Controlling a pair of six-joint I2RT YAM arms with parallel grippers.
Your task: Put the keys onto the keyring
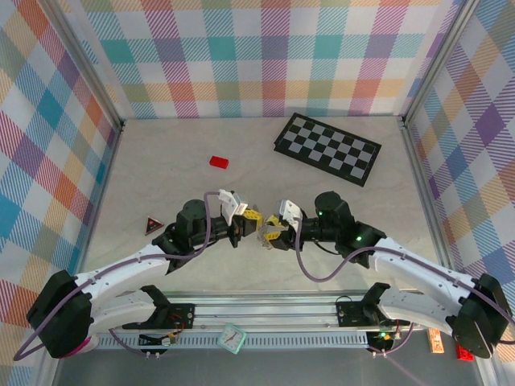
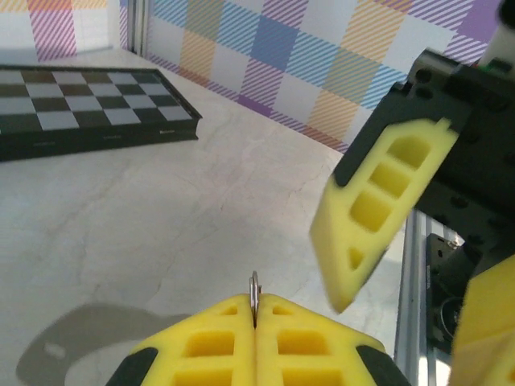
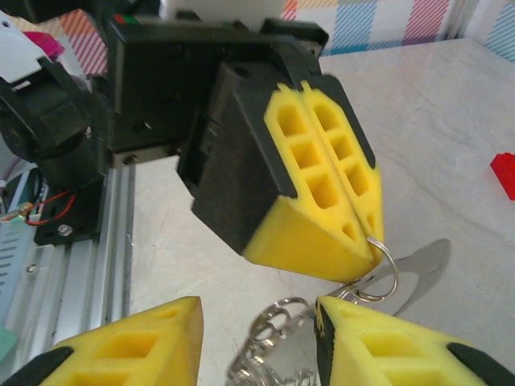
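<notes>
Left hand (image 1: 253, 219) clamped on keyring, right hand (image 1: 272, 228) apart: slip risk.
Top: nearly touching above mid desk (image 1: 161, 185). Left wrist: grips keyring (image 2: 254, 288) by a bare sliver. Right wrist: straddles dangling keyring (image 3: 278, 322); may tug it loose or snag if closing off-centre.

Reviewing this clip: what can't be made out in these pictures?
Right wrist: beaded keyring cut by the bottom edge between the right gripper's fingers; a silvery flat piece partly hidden behind one finger, whether a key cannot be told.
Left wrist: a metal ring edge-on, mostly buried in the left gripper's shut pads.
Top external: what hangs between the grippers is too small.
</notes>
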